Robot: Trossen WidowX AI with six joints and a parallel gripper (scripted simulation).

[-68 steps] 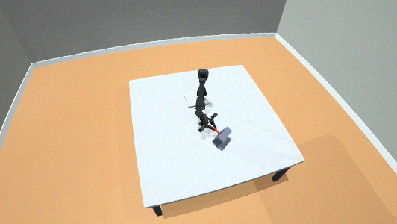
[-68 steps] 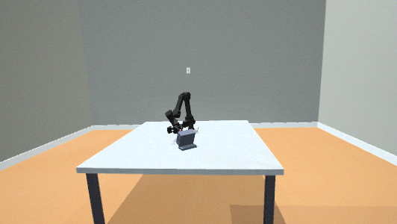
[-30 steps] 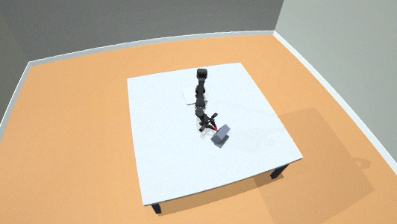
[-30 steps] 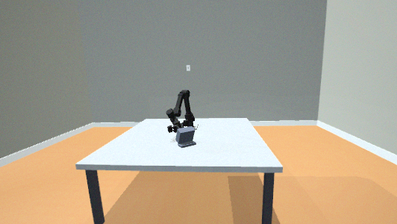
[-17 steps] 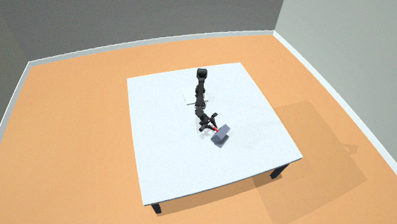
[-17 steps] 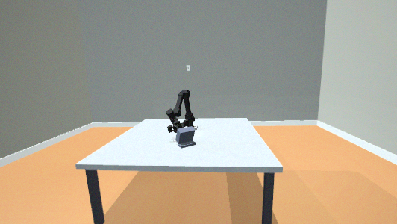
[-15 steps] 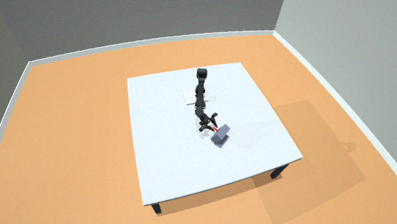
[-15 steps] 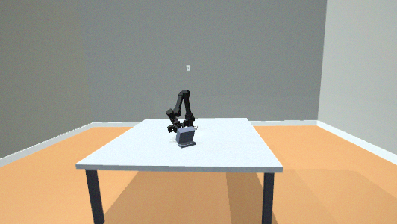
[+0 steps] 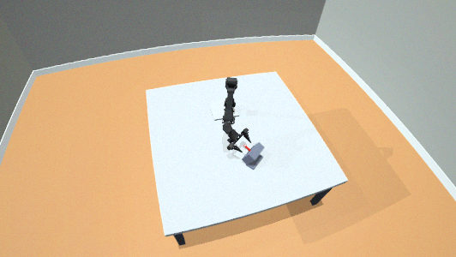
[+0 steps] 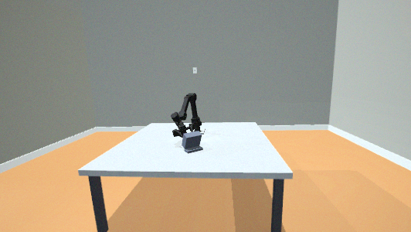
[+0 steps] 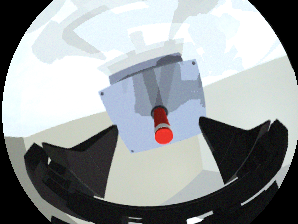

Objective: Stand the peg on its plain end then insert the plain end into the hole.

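Observation:
The red peg [image 9: 247, 148] [image 11: 160, 117] stands out from the face of the sloped blue-grey panel [image 9: 255, 152] [image 10: 191, 141] [image 11: 125, 110]. Its lower end is inside the dark-rimmed hole, and its white band and red end cap point back at the wrist camera. How deep it sits cannot be seen. My gripper [image 9: 245, 146] [image 11: 159, 123] is wide open, with one finger on each side of the peg. In the wrist view, gaps show between the peg and both fingers. In the exterior view, the panel hides the peg.
The panel's base stands on the white table [image 9: 193, 184] [image 10: 232, 162], in front of the arm [image 9: 230, 104] [image 10: 187, 106]. Pale reflections lie beside the arm in the top view.

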